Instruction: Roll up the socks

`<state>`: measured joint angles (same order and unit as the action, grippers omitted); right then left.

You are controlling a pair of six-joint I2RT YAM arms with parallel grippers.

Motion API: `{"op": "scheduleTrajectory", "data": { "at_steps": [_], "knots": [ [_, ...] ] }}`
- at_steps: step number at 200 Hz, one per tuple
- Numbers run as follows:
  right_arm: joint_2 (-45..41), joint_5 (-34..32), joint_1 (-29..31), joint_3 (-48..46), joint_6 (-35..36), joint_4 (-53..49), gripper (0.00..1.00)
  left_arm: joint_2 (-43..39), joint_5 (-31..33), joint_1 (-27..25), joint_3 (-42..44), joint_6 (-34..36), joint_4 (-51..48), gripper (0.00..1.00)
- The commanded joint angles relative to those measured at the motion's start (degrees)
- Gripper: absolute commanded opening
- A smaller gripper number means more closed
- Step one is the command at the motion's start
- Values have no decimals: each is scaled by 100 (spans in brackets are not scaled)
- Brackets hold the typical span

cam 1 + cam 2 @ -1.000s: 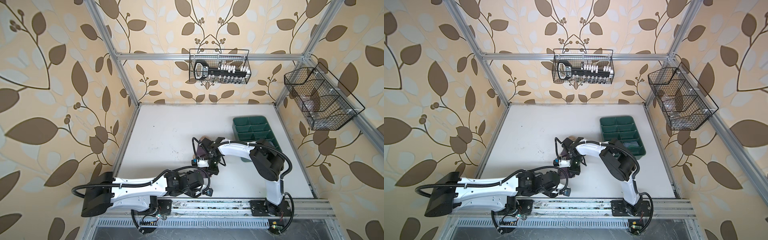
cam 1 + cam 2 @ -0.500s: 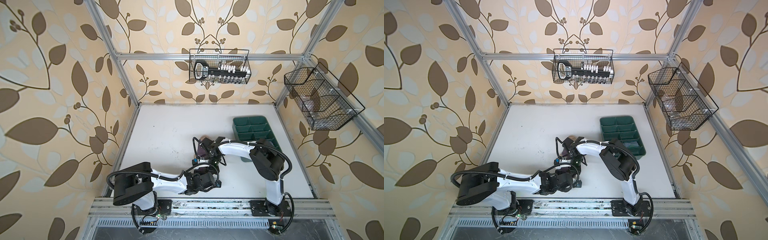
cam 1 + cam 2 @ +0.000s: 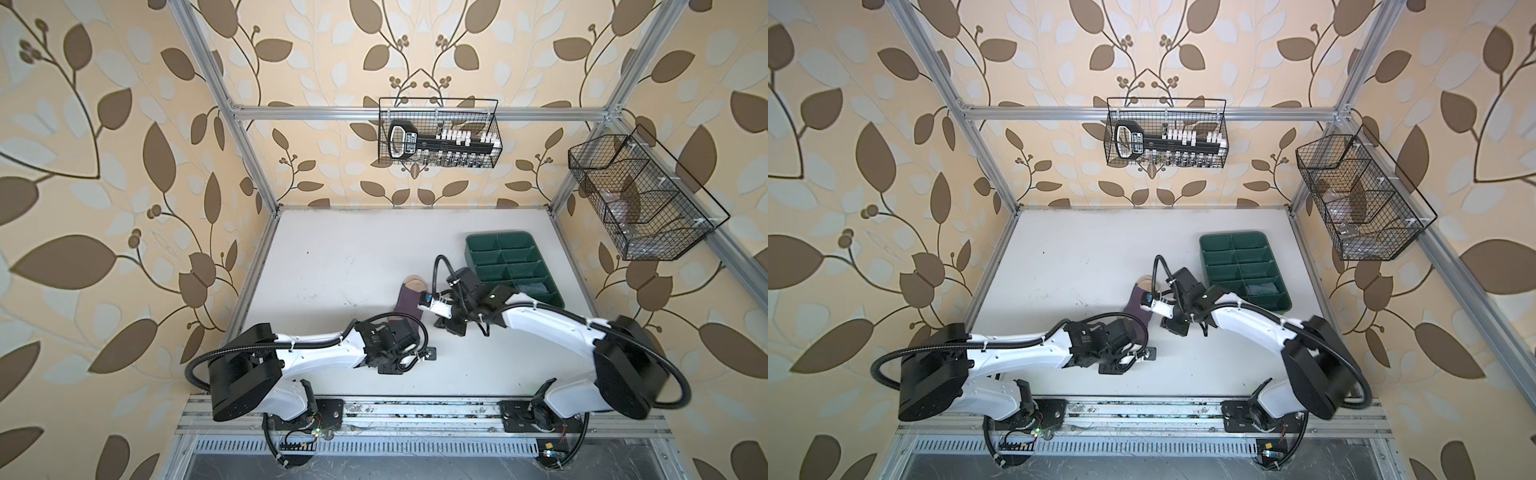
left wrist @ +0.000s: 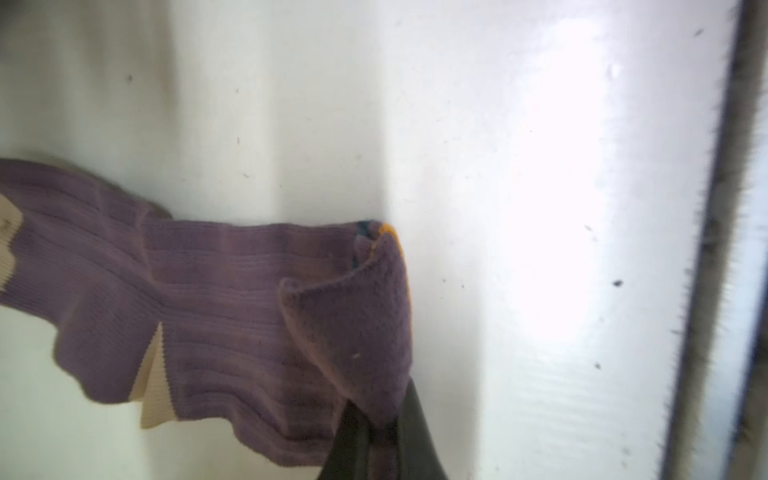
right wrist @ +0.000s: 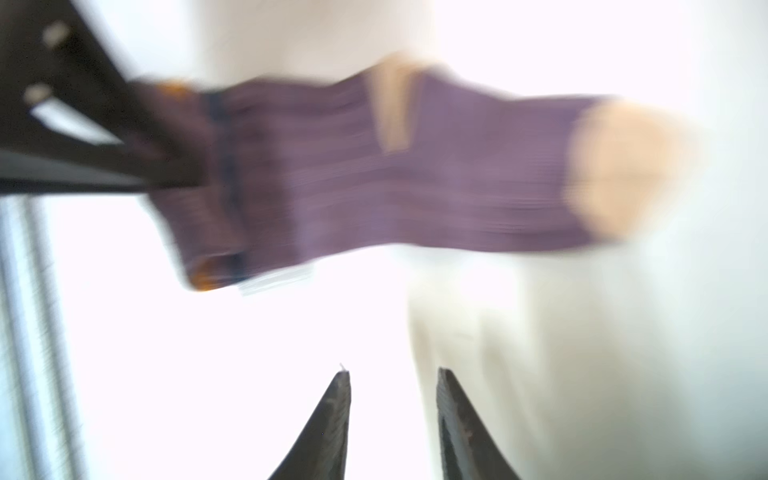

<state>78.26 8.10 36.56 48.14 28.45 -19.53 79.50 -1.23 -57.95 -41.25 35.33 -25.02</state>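
Note:
The purple sock lies flat on the white table, its tan toe pointing to the back. My left gripper is shut on a folded-up corner of its cuff, where the orange-navy stripe shows. My right gripper hovers just right of the sock, open, with nothing between its fingers. A grey-blue bundle lies in a near compartment of the green tray.
The green divided tray stands at the right of the table, close behind my right wrist. A wire basket hangs on the back wall, another wire basket on the right wall. The metal front rail runs near the cuff.
My right gripper opened, let go of the purple sock and drew back to the right, uncovering it. My left arm swung in and its gripper shut on the cuff.

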Motion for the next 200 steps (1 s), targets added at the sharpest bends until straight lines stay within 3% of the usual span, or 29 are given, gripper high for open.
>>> {"op": "scheduleTrajectory", "data": {
  "at_steps": [1,26,42,80,98,113,147,200],
  "knots": [
    [-905,-1190,-225,-327,-714,1560,36,223,-1781,509,-538,2,-912,5],
    [-2083,-1277,-168,-808,-440,2032,35,1120,-2391,833,-1268,54,-1540,3],
    [-2650,-1548,285,-1124,40,2082,33,1687,-2642,917,-1728,68,-1922,2],
    [-3335,-3734,2820,-1906,1781,1770,36,2520,-2950,1109,-2398,93,-2514,3],
    [-3333,-4281,3806,-2308,2196,2008,41,2694,-3139,1245,-2560,118,-2671,3],
    [-2989,-4481,4285,-2545,2274,2339,46,2777,-3229,1304,-2630,148,-2748,4],
    [-1437,-4184,4310,-2675,2007,3284,47,2860,-3312,1399,-2717,149,-2826,5],
    [453,-3208,3475,-2534,1739,4451,47,2843,-3335,1462,-2703,103,-2790,5]
  ]
}}
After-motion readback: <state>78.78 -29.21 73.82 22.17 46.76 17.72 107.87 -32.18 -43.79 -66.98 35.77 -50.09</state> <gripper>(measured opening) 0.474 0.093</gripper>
